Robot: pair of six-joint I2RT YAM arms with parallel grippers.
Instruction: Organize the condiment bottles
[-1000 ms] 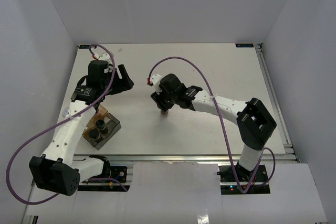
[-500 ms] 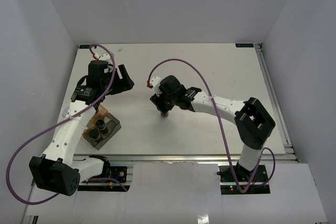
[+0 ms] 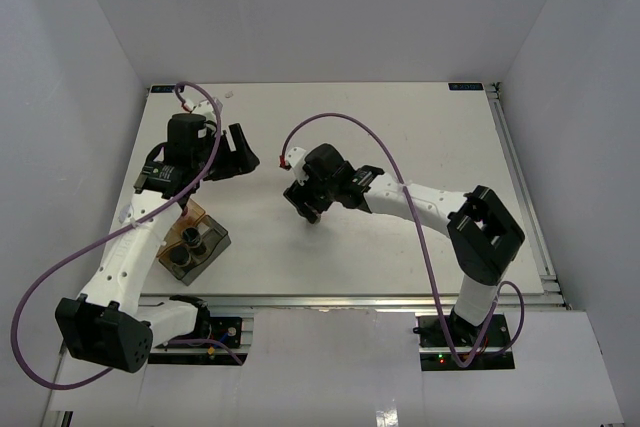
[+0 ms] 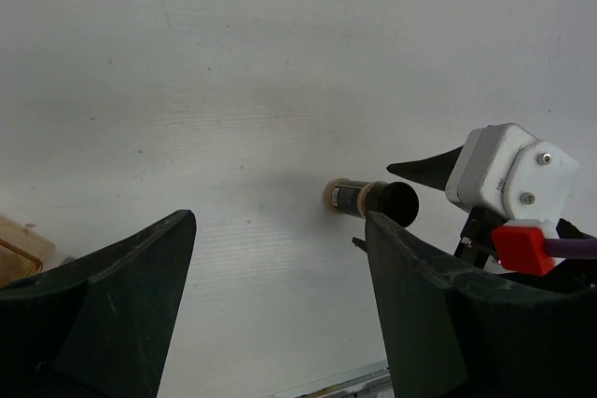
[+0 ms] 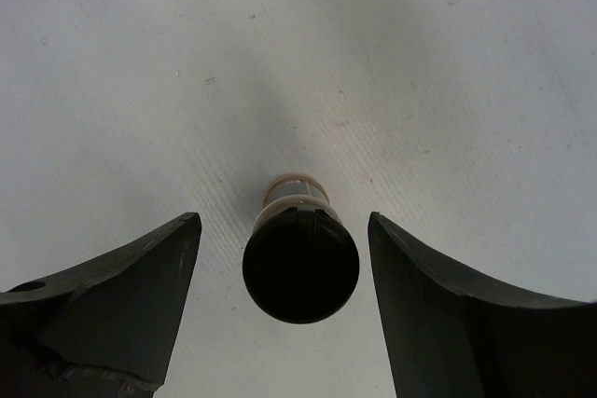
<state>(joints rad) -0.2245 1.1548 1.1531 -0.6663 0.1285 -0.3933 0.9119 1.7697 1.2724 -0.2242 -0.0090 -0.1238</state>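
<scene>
A small clear cylindrical spice jar with a black cap [image 5: 300, 267] stands upright near the middle of the white table [image 3: 420, 137]. The right gripper [image 5: 282, 221] hangs over it, its claw spread with a gap on either side of the cap. Further left, the left gripper [image 4: 280, 221] hovers, spread and empty. At the near left, a grey rectangular box [image 3: 170, 265] holds dark-capped jars [image 3: 190, 239].

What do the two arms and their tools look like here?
Both arms are white shells with black joint housings. A purple cable loops loosely along the left arm, another along the right arm. The left tool and right tool each have two black wedge-shaped fingers. A small red fitting sits at the right wrist.
</scene>
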